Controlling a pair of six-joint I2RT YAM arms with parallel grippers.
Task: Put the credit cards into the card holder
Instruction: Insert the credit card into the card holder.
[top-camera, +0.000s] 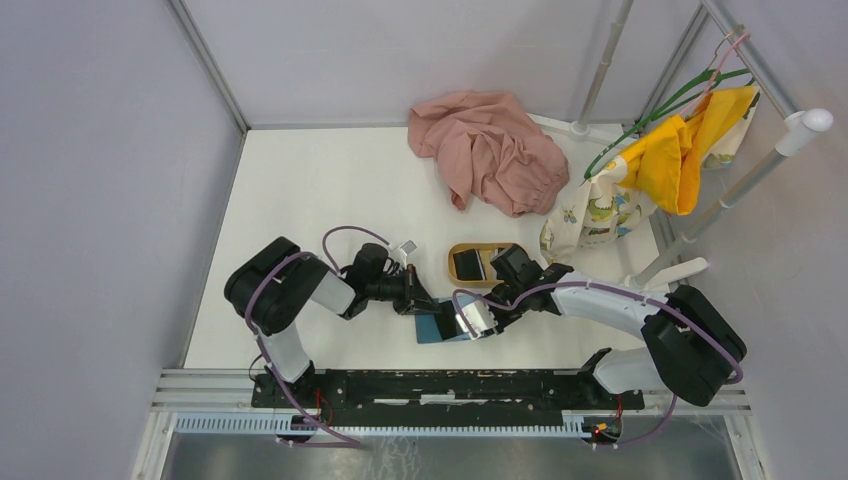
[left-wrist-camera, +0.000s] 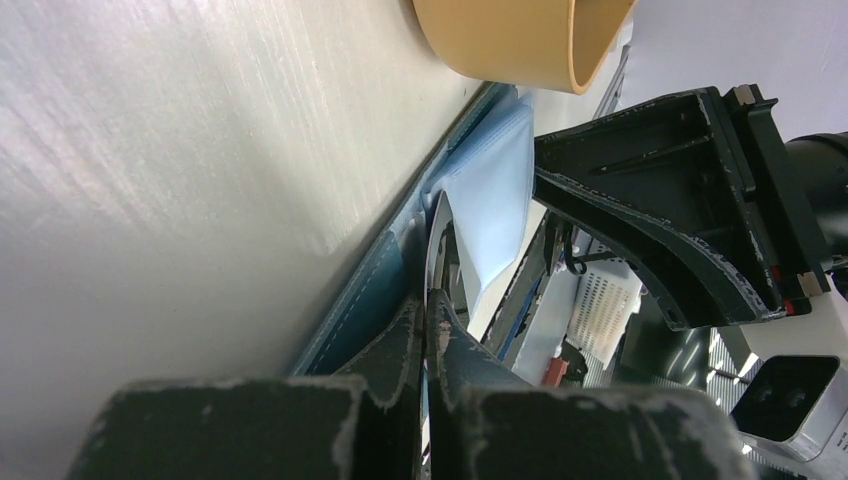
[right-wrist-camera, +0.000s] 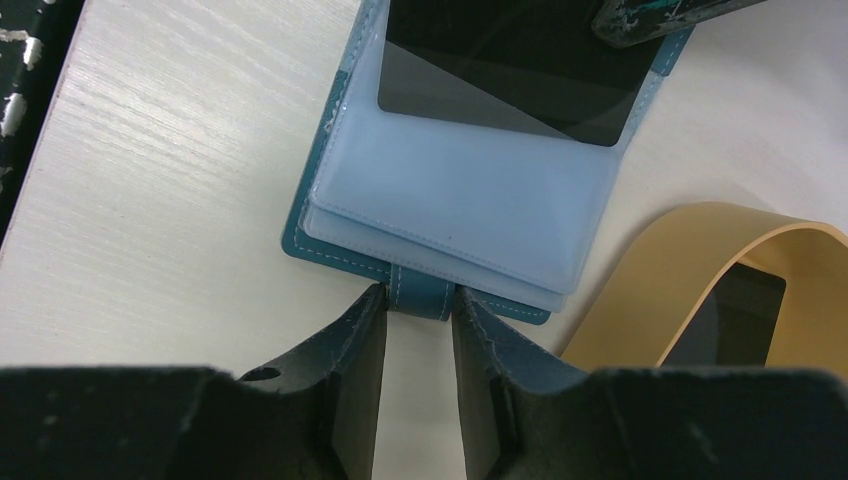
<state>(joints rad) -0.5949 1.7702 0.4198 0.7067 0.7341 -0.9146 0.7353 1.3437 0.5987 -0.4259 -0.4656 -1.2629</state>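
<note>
With the left gripper (left-wrist-camera: 428, 300) pinching a thin black rectangular credit card (right-wrist-camera: 520, 50) partway into the teal-blue folding card holder (right-wrist-camera: 460, 200) just beside the oval tan wooden tray (right-wrist-camera: 660, 255), and the right gripper (right-wrist-camera: 420, 300) clamping the holder's tab, we judge a skewed push may buckle the card.

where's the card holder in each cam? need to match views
Top external: card holder low centre, just nearer the arm bases than the tan wooden tray.
Left wrist: centre, seen edge-on, light-blue inside showing.
Right wrist: upper centre, lying open.
Shared landmark: the tray, beside it in all three.
</note>
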